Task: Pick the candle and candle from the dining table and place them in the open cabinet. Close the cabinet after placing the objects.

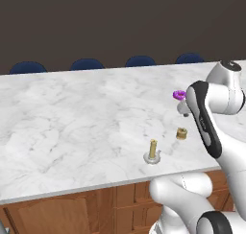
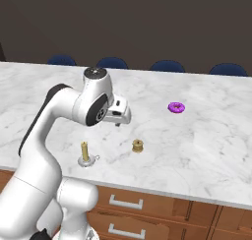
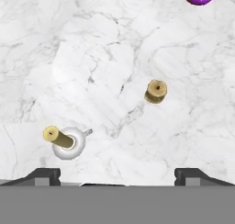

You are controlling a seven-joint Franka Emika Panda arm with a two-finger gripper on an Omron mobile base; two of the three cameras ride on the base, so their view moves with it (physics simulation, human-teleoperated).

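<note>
Gripper [image 3: 117, 175] is hovering above the tabletop [image 1: 72, 122], fingers [image 3: 43, 175] spread wide, empty. Stick candle [image 3: 58, 137] and stubby candle [image 3: 156, 91] are standing near the front edge, apart.

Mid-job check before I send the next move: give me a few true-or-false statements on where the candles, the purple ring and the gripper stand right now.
1. Both candles stand on the dining table. True: the stick candle and the stubby candle are both there.
2. The gripper holds the stick candle. False: its fingers are spread wide, with nothing between them.
3. The purple ring lies farther from the table's near edge than the stubby candle. True.
4. The stick candle has tipped over. False: it stands upright on its silver dish.
5. The two candles touch each other. False: bare marble separates them.
</note>
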